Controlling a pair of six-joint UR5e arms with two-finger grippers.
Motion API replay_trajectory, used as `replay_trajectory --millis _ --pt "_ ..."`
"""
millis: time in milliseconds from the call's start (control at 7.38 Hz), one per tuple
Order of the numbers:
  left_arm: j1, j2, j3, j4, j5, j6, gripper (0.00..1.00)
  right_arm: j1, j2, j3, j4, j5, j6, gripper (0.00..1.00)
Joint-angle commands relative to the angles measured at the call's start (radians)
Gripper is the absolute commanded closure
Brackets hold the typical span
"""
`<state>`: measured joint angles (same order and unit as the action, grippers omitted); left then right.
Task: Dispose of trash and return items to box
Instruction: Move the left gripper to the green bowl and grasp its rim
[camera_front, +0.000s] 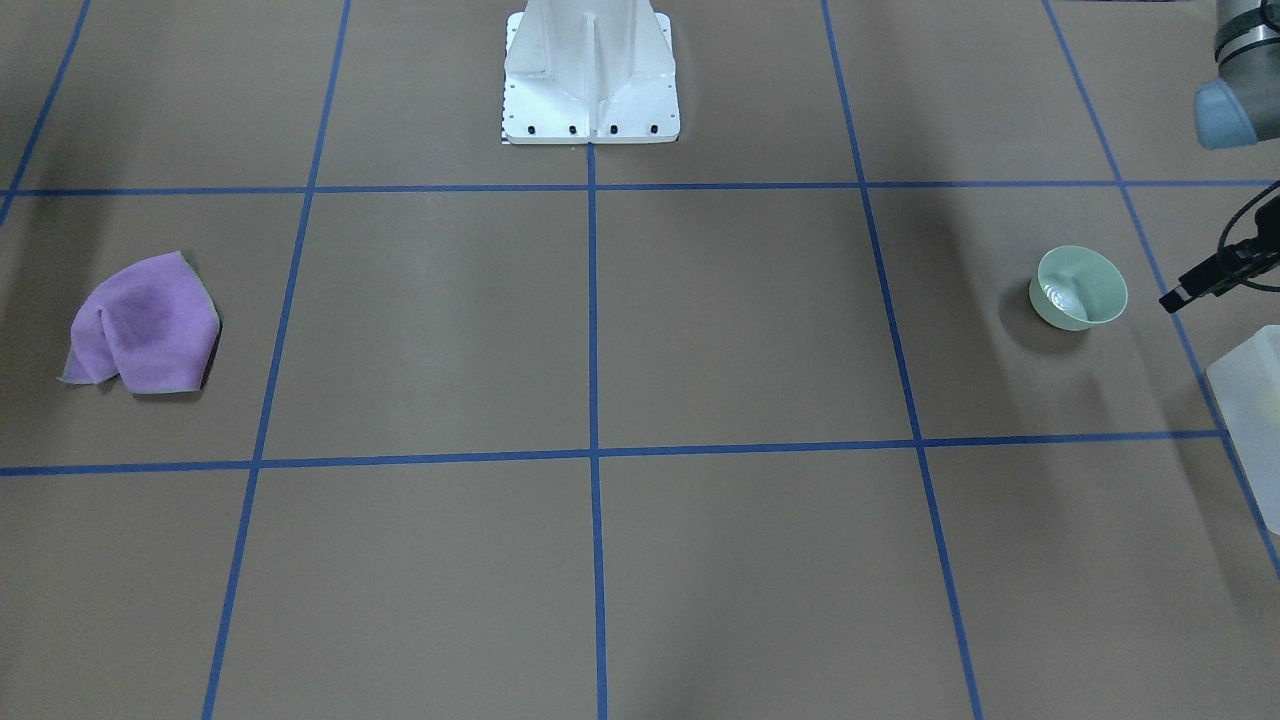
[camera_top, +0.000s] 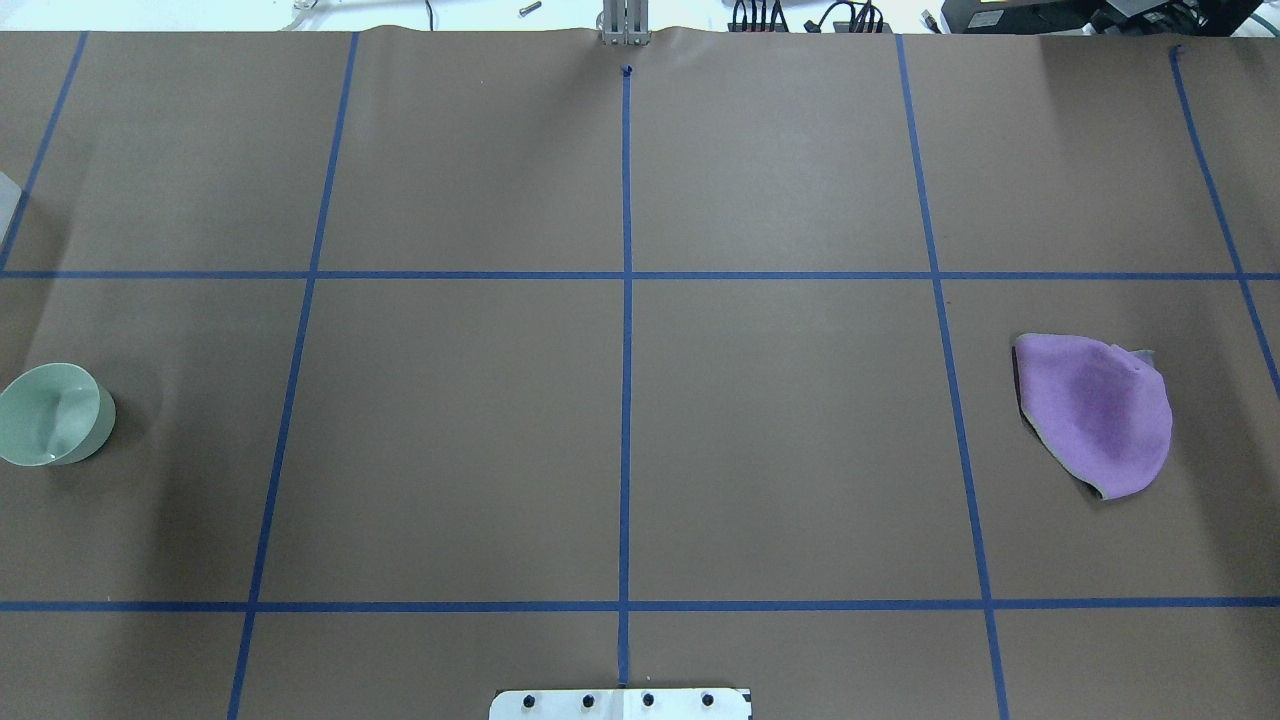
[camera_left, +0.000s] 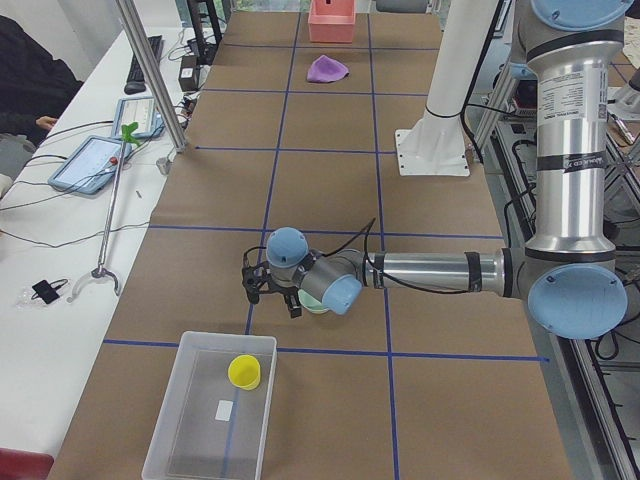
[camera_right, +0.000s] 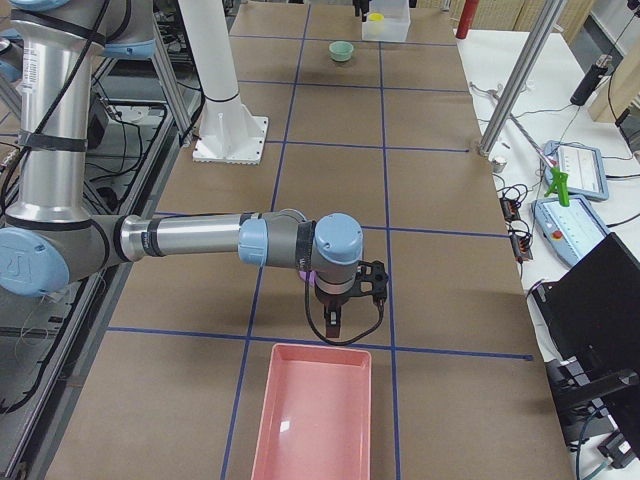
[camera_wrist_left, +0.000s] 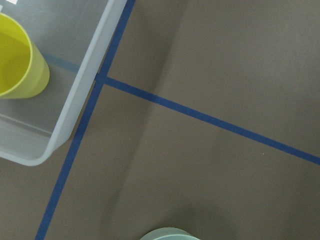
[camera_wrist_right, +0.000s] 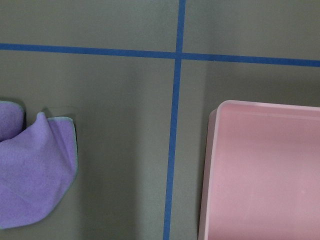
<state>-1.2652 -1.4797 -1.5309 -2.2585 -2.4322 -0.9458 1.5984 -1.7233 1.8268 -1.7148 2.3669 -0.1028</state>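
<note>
Frankly, L gripper (camera_left: 287, 300) & R gripper (camera_right: 333, 322) spread/pinched unreadable; bowl (camera_front: 1080, 288) partly under L arm (camera_left: 430, 272), box (camera_front: 1250, 400) cropped.

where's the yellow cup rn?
In the exterior left view, the yellow cup sits inside the translucent bin at the near end of the table, in the corner nearest the green bowl outside it.

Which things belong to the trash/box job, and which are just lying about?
Job: yellow cup, already in the box; mint bowl on the table; probably purple cloth and pink tray.
Lying about: tablet, black clip, both on the side desk.
</note>
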Motion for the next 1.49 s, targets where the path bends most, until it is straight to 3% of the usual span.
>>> replay_trajectory --millis 0,678,949,1084,1220,1355 --pt "0.067 0.010 0.089 -0.191 0.002 -0.092 0.02 -0.005 -0.001 0.002 0.001 0.000 0.000 0.00" --pt "0.162 0.088 0.089 -0.332 0.004 -0.131 0.04 -0.006 -0.002 0.000 0.000 0.000 0.000 0.00" --pt "0.179 0.095 0.090 -0.334 0.027 -0.131 0.27 -0.006 -0.002 -0.001 0.001 0.000 0.002 0.00" --pt "0.196 0.095 0.092 -0.334 0.042 -0.133 0.46 -0.006 -0.002 -0.001 0.000 0.000 0.002 0.00" --pt "0.194 0.093 0.095 -0.334 0.042 -0.133 0.83 -0.006 -0.002 -0.001 0.001 0.000 0.002 0.00" --pt "0.194 0.093 0.100 -0.338 0.042 -0.133 1.00 -0.008 -0.002 -0.001 0.000 0.000 0.002 0.00"
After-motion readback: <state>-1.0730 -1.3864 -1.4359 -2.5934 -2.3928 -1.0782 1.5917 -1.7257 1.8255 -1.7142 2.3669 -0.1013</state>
